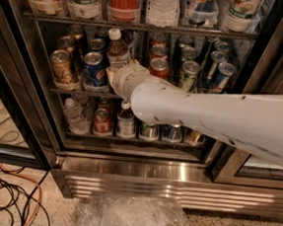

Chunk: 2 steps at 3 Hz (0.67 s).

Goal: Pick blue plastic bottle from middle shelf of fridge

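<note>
Blue plastic bottle [118,52] at hidden jaws

Your white arm [220,117] stretches in from the right, rising slightly leftward; your gripper [113,77] sits at its tip, left of centre.

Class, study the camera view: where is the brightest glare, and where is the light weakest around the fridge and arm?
Camera view: glare streaks the ribbed steel base of the fridge; the white arm is brightly lit; the interior is dim, darkest behind the cans; the gripper, at the blue plastic bottle on the middle shelf, hides behind the wrist.
</note>
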Available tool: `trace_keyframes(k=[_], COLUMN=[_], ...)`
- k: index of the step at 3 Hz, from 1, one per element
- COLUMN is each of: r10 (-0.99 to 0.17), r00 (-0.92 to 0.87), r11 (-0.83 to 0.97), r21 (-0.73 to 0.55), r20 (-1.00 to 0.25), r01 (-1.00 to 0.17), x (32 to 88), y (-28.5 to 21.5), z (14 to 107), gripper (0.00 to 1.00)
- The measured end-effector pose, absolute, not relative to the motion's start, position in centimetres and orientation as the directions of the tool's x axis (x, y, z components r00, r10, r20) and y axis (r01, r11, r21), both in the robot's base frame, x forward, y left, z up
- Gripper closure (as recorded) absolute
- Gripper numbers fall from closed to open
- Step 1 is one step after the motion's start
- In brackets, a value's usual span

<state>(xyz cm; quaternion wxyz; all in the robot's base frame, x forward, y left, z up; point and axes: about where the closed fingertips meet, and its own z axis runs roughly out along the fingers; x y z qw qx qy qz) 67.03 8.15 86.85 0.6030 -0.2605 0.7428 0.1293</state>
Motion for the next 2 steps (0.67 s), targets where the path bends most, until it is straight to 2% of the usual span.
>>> trace_keyframes(k=[2], r10=[-0.237], r00=[-0.125], r11=[0.829], r21=[-0.133], r20=[-0.964], r01=[-0.543], x=[65.35], y=[8.94], z=[85.50], gripper=[1.00])
